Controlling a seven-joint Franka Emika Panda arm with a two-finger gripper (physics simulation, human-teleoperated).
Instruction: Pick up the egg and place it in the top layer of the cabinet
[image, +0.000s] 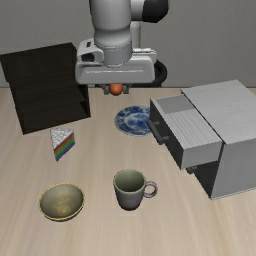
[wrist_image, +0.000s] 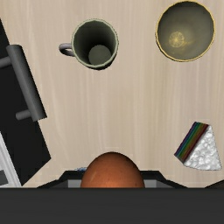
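A brown egg (image: 119, 90) hangs well above the table, with my gripper (image: 118, 91) shut on it. In the wrist view the egg (wrist_image: 112, 171) sits between my fingertips, over bare wooden table. The grey cabinet (image: 228, 135) stands at the exterior view's right. Its top drawer (image: 185, 130) is pulled out toward the middle of the table and shows a light grey inside. From the wrist, the drawer's dark front and bar handle (wrist_image: 24, 86) lie off to one side of the egg. The egg is beside the drawer, not over it.
A blue patterned plate (image: 133, 121) lies just below the gripper, next to the drawer front. A grey-green mug (image: 130, 188) (wrist_image: 94, 45) and an olive bowl (image: 62, 203) (wrist_image: 185, 31) stand farther forward. A rainbow-striped wedge (image: 63, 145) (wrist_image: 199, 146) and a black box (image: 45, 85) are at the left.
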